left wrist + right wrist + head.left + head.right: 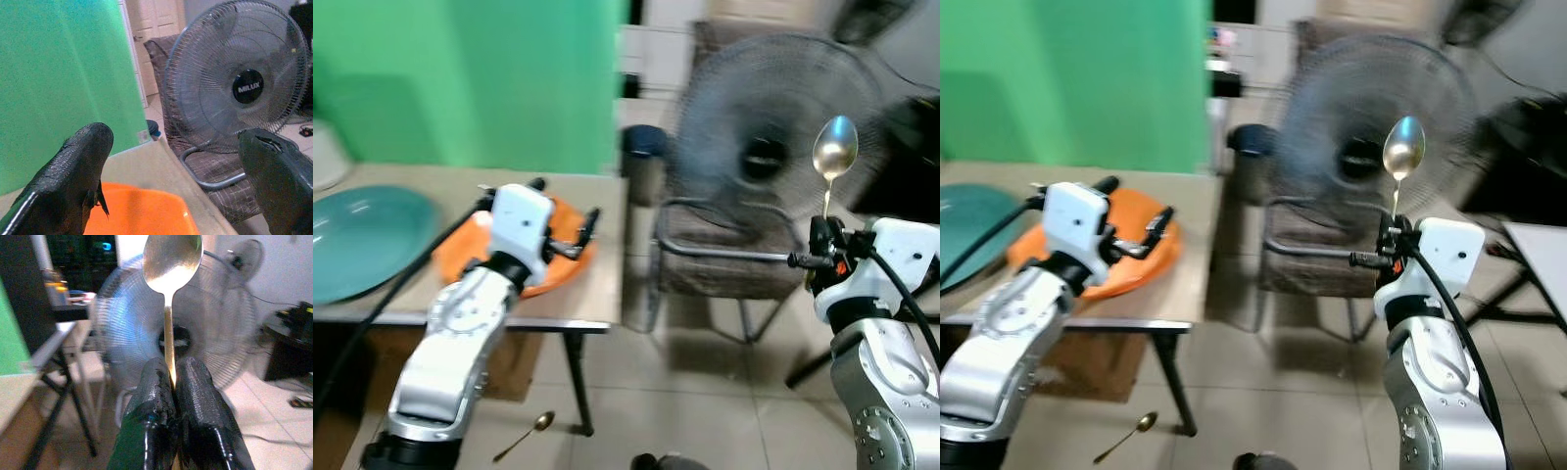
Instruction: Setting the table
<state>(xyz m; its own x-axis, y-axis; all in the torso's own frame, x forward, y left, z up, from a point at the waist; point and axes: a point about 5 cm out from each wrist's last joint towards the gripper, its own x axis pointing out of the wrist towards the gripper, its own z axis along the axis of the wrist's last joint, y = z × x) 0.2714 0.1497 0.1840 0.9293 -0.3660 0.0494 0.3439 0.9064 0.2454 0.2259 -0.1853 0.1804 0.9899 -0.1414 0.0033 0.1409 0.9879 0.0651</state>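
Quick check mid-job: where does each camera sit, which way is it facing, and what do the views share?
Head eyes: forward and down at the wooden table, both silver arms in view.
Left wrist: along the open left gripper over the orange plate.
Right wrist: along the right gripper shut on an upright metal spoon.
Shared: the grey standing fan.

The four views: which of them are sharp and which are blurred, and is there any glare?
Left eye and right eye views: soft, smeared, especially the fan. Left wrist view: sharper; the fan's label is legible, the open left gripper dark in the foreground. Right wrist view: spoon fairly clear in the right gripper, bowl gleaming, background hazy.
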